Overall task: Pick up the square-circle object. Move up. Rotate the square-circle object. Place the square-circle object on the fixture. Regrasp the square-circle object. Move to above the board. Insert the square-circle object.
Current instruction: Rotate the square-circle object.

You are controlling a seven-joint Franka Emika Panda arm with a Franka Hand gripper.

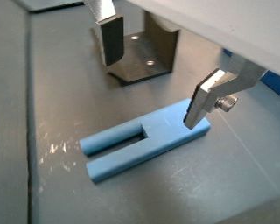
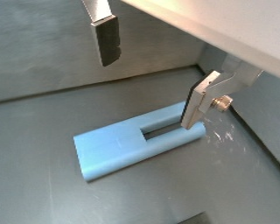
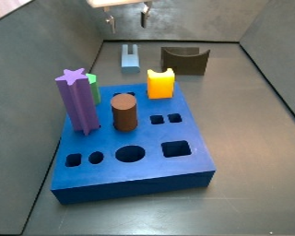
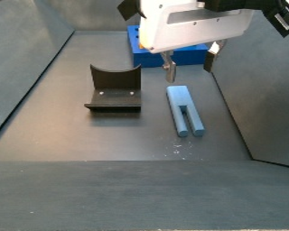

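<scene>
My gripper (image 1: pixel 154 74) hangs open above the square-circle object (image 1: pixel 146 140), a pale blue peg of two joined bars lying flat, ungrasped.

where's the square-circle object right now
The square-circle object lies flat on the floor beside the fixture, away from the board. The open gripper hovers over one end of it, not holding it.

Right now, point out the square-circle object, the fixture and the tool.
square-circle object (image 4: pixel 184 111): side view, middle of its two bars.
fixture (image 4: pixel 112 89): side view, scooped top.
tool (image 1: pixel 154 68): wrist view, midway between fingertips, above the floor.
</scene>
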